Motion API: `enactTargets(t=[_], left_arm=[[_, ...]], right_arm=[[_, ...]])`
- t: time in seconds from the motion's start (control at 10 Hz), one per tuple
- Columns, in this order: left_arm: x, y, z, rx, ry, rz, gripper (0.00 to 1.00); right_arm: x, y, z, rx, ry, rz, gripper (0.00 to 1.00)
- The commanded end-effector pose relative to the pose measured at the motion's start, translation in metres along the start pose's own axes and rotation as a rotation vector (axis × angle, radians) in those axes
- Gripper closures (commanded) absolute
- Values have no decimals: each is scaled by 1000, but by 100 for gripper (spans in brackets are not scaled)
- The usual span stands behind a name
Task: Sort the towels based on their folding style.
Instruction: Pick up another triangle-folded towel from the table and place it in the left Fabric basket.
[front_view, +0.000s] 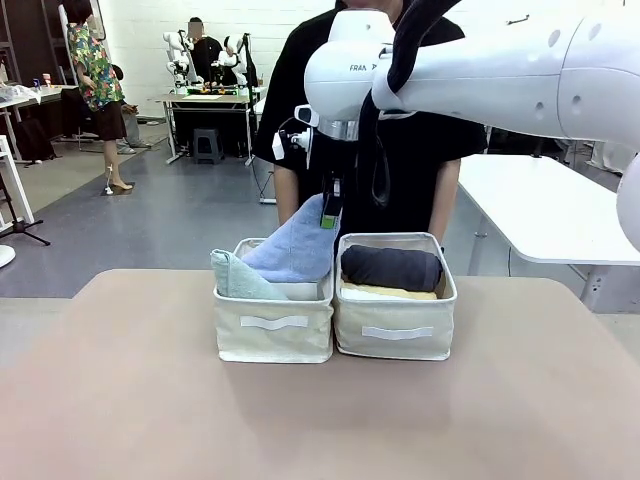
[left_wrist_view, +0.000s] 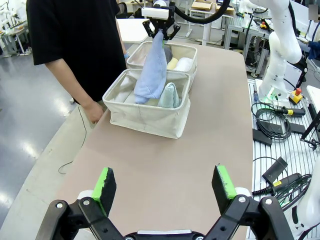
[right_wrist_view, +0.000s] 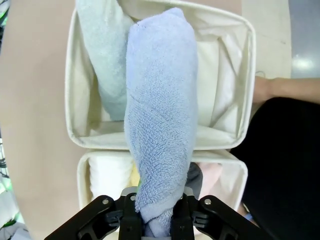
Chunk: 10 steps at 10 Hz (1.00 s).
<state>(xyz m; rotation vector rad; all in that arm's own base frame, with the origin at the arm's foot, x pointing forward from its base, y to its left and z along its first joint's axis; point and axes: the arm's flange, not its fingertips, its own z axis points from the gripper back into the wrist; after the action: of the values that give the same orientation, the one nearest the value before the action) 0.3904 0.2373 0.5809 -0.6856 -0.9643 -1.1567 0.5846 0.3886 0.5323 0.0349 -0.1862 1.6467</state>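
Observation:
My right gripper (front_view: 330, 213) is shut on the narrow tip of the light blue cone towel (front_view: 295, 248). The towel hangs tilted, its wide end down inside the left cream bin (front_view: 274, 338), beside the pale teal cone towel (front_view: 238, 277). In the right wrist view the blue towel (right_wrist_view: 160, 120) runs up from the right gripper (right_wrist_view: 156, 220), with the teal towel (right_wrist_view: 105, 55) beside it. The right bin (front_view: 396, 340) holds the dark grey roll (front_view: 392, 267) on a yellow roll (front_view: 390, 292); a white roll (right_wrist_view: 107, 175) and a pink roll (right_wrist_view: 214, 175) lie there too. High over the bare table, my left gripper (left_wrist_view: 165, 185) is open and holds nothing.
A person in black stands right behind the bins, one hand (left_wrist_view: 94, 111) at the table's far edge. The two bins touch side by side mid-table. Cables and gear lie on the slatted metal bench beside the table.

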Motion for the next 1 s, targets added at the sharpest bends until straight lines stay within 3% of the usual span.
enactTargets(t=[0.0, 0.9], left_arm=[[0, 0, 1, 7, -20, -18, 0], [0, 0, 1, 7, -20, -18, 0]], right_arm=[[2, -16, -6, -2, -9, -31, 84], [-5, -29, -86, 81, 33, -27, 84]])
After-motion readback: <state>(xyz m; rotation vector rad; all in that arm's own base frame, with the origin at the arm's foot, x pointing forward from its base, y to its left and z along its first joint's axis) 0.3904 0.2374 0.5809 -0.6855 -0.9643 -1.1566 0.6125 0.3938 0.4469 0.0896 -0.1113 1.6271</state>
